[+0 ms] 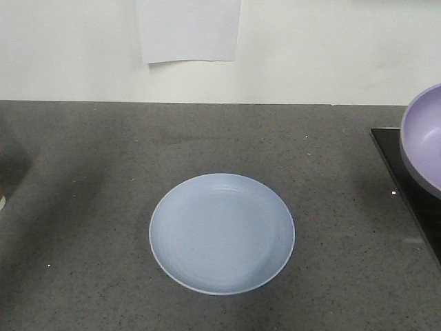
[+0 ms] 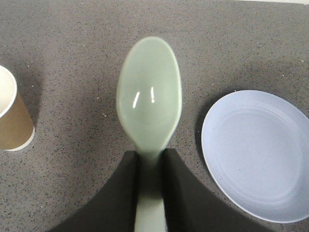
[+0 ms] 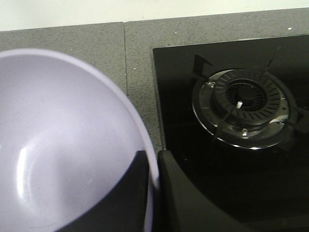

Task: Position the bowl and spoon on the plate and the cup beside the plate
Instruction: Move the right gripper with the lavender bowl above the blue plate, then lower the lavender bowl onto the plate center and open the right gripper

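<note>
By the stove [image 3: 246, 106], right claw [image 3: 153, 163] grips the bowl [image 3: 63, 145].

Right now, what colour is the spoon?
The spoon is pale mint green, clearest in the left wrist view.

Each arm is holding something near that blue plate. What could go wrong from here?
1. The right gripper pinches the bowl only at its rim, so it might tilt or slip, possibly onto the stove burner nearby.
2. The left gripper holds the spoon by its handle alone; it could twist loose.
3. Both arms will likely head for the same plate and could bump.
</note>
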{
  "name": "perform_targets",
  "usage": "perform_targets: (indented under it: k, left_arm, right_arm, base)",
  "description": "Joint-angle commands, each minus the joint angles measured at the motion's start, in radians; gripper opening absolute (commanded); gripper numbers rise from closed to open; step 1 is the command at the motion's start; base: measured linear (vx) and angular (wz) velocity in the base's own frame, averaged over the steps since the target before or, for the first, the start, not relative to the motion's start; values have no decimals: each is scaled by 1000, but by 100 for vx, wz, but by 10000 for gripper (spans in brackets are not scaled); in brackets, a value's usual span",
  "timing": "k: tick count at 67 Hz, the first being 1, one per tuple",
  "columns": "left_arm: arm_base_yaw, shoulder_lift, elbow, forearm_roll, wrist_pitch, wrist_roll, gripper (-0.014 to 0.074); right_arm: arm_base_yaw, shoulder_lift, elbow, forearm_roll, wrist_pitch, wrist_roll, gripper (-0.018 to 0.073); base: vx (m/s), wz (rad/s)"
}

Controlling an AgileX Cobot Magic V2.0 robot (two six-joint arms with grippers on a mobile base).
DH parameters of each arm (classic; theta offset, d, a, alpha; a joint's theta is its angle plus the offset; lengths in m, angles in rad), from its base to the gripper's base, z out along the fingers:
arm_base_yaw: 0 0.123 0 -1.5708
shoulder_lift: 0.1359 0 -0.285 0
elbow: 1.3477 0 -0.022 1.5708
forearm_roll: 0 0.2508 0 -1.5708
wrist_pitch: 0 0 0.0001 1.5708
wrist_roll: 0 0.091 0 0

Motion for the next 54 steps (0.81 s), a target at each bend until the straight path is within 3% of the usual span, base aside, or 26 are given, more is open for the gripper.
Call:
perform_targets:
  k: [1, 24, 54]
  left_arm:
    - [-4, -10, -22, 0, -56, -9, -6]
    - [-4, -10, -22, 0, -56, -9, -6]
    - [-4, -10, -22, 0, -56, -9, -6]
  right_arm:
    - [-3, 18, -26, 51, -74, -56, -6]
    - [13, 246, -26, 453, -79, -351, -4]
    - [379, 570, -26, 462, -315, -343, -4]
  base:
    - [0, 0]
    - [0, 0]
    - [0, 0]
